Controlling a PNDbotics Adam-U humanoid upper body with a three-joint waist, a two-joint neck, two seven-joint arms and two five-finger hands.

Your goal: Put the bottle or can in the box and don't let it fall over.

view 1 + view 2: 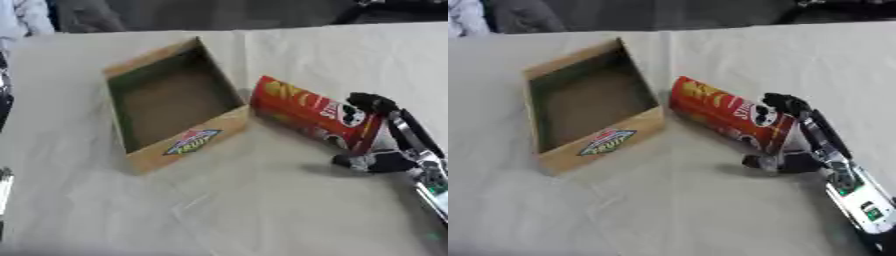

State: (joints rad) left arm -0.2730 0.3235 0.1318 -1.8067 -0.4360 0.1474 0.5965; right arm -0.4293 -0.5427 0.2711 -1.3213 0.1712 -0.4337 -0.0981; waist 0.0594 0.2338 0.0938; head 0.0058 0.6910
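Hidden and cut-off items, as showing:

- Red can: its near end is disappearing behind the right hand; the printing on its side is blurring past reading apart from a face emblem.
- Right hand: the palm side is facing the can and is hiding where the two meet.
- Right arm: running off the lower right corner of the picture.
- Box: the label on its near wall is smearing into colours, though "FRUIT" is still readable.
- Left edge: a pale sliver is being cropped; unidentifiable.
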